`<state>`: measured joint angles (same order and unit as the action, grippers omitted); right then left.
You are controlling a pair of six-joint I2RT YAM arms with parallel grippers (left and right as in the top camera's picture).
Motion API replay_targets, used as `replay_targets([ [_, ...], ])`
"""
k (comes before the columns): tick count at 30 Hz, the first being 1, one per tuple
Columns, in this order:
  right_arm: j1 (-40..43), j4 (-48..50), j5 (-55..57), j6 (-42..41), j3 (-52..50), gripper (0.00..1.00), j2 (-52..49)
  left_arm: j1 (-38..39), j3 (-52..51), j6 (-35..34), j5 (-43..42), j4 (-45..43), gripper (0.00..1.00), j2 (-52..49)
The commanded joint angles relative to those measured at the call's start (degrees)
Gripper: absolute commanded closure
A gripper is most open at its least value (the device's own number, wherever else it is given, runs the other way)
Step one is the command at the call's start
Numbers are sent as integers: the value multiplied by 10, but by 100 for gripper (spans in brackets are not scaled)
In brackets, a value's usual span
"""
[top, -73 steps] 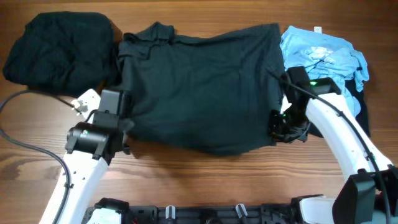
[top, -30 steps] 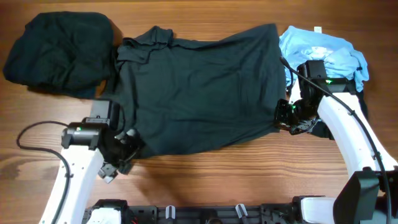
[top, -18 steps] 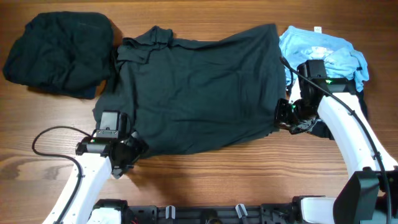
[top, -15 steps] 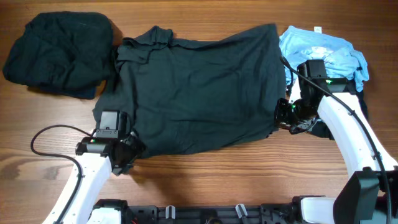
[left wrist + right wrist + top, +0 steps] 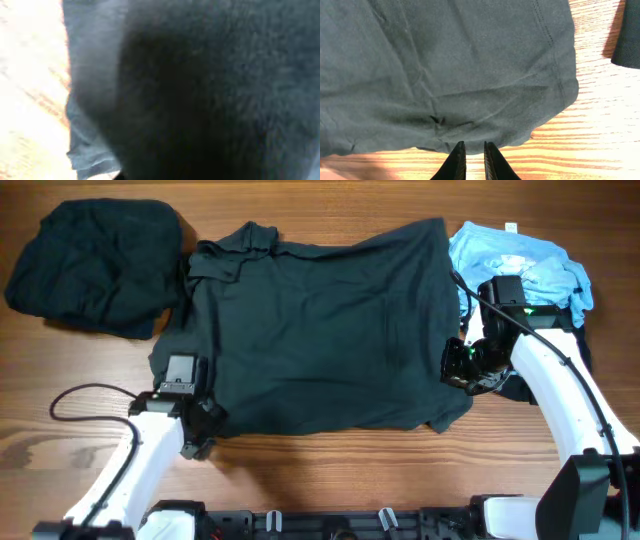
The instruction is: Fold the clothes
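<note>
Dark shirt's (image 5: 320, 330) near hem now lies lower and straighter toward the desk's (image 5: 330, 480) front edge, spread flat for folding. Overhead: left gripper (image 5: 197, 432) reaches low to its front-left corner, and right gripper (image 5: 462, 365) bends in at the right side. Left wrist: only blurred cloth, so its grip cannot be told. Right wrist: jaws nearly together at the hem, apparently empty.

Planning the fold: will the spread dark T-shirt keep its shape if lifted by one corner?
Probably not: the dark T-shirt lies limp and creased, so it should droop. Pushed across the wooden table, it would likely bunch rather than slide whole.
</note>
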<state>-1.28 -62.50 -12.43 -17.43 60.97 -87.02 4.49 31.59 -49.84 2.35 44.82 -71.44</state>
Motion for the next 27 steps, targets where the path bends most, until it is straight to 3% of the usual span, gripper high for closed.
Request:
replay_targets([
  [1,3,-1,-5,10,8,87,11,3,2,-3,-3,-7,96,-22],
  [5,3,-9,-12,10,8,95,11,3,70,6,-12,26,96,-12],
  [8,3,-32,-22,11,8,95,11,3,153,69,-7,48,96,-1],
  [12,-17,-65,-56,9,0,77,11,3,185,79,26,33,96,-1],
  [17,-83,-66,53,-205,-52,72,11,3,184,79,45,-3,96,-6],
  [19,-101,-49,54,-236,-70,69,11,3,184,79,54,-12,96,-6],
  [23,-128,-23,54,-278,-119,58,11,3,184,79,87,-25,96,-6],
  [25,-128,-9,54,-277,-132,35,11,3,184,79,87,-34,96,-7],
  [27,-128,15,44,-277,-148,25,11,3,184,79,87,-43,96,-7],
])
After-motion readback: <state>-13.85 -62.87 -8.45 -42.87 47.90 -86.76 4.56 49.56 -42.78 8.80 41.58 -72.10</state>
